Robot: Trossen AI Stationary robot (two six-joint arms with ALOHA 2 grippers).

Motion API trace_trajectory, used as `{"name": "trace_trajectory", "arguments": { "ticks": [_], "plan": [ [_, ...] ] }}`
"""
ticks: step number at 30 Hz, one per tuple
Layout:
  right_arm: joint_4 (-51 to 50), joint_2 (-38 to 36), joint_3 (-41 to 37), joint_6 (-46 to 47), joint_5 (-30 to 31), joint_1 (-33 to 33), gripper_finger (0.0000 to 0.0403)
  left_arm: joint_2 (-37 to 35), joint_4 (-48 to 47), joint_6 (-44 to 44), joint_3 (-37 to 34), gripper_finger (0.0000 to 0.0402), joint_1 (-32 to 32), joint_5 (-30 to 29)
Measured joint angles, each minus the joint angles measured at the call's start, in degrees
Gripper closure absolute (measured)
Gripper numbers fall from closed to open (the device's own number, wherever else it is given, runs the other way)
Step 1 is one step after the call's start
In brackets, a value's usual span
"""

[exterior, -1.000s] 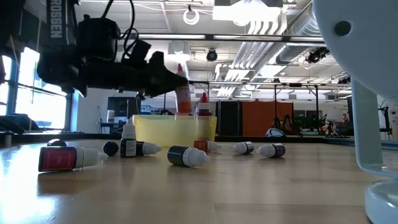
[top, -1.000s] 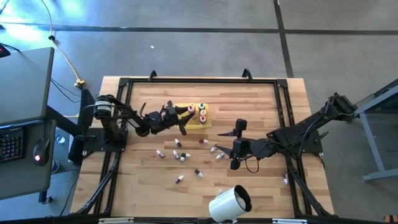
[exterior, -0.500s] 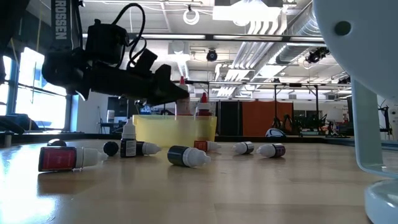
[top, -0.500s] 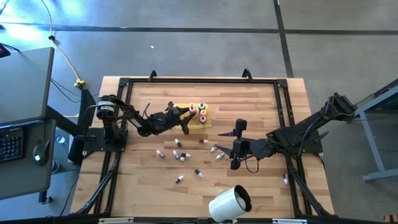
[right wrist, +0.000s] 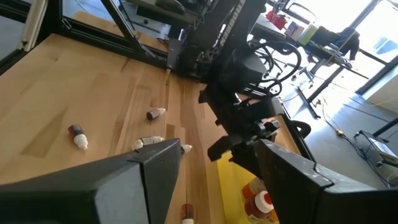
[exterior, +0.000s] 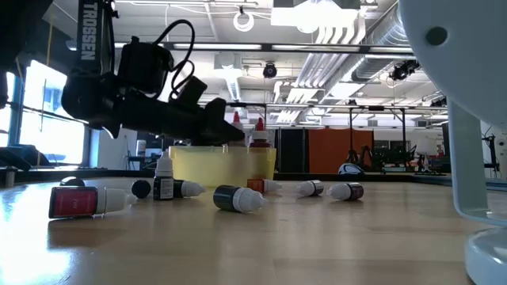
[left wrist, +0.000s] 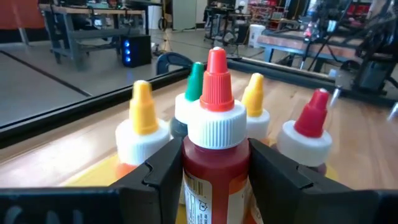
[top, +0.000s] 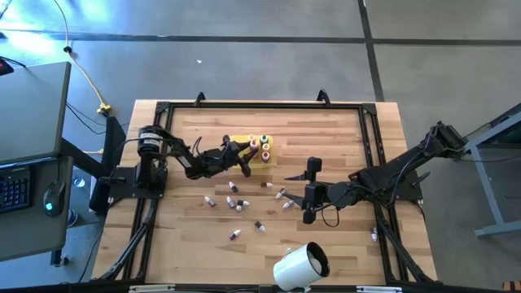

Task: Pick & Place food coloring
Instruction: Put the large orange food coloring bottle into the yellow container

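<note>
Left arm swung further over yellow tray [top: 244, 158] near table's far edge. Left gripper [left wrist: 214, 171] clenched on red bottle [left wrist: 214, 146], upright, low among tray's bottles: almost placed. Right gripper [right wrist: 214, 163] waits mid-table, wide open, nothing held. Other bottles [top: 236, 203] loose mid-table.

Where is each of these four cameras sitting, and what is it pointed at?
High view: overhead, straight down on both arms and the table.
Low view: tabletop height, across scattered bottles; left arm overhead.
Left wrist view: on the left arm, its jaws gripping the red bottle.
Right wrist view: on the right arm, its open jaws facing the left arm.
Shared: yellow tray.
</note>
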Motion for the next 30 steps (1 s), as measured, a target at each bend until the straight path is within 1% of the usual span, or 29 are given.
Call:
{"name": "trace_trajectory", "arguments": {
  "ticks": [3, 7, 10, 20, 22, 26, 30],
  "plan": [
    [-0.01, 0.00, 0.00, 0.00, -0.04, 0.00, 0.0194, 1.51, -0.15, 0.72, 1.66, 0.0247, 0.02, 0.22],
    [-0.18, 0.00, 0.00, 0.01, -0.08, 0.00, 0.0194, 3.22, 0.25, -0.73, 2.91, 0.0247, 0.01, -0.06],
    [-0.37, 0.00, 0.00, 0.00, -0.09, 0.01, 0.0194, 4.32, 0.67, -2.69, 3.29, 0.0247, 0.00, -1.37],
    [-0.42, 0.00, 0.00, 0.00, -0.17, 0.02, 0.0194, 4.92, 0.04, -3.46, 3.30, 0.0247, 0.00, -2.26],
    [-0.42, 0.00, 0.00, 0.00, -0.17, 0.02, 0.0194, 4.94, -0.21, -3.41, 3.28, 0.0247, 0.00, -2.02],
    [-0.42, 0.00, 0.00, -0.02, -0.17, 0.01, 0.0194, 5.00, -0.26, -3.00, 3.16, 0.0247, 0.00, 0.52],
    [-0.42, 0.00, 0.00, 0.02, -0.17, 0.00, 0.0194, 5.00, -0.24, -3.46, 3.18, 0.0247, 0.00, 0.61]
  ]
}}
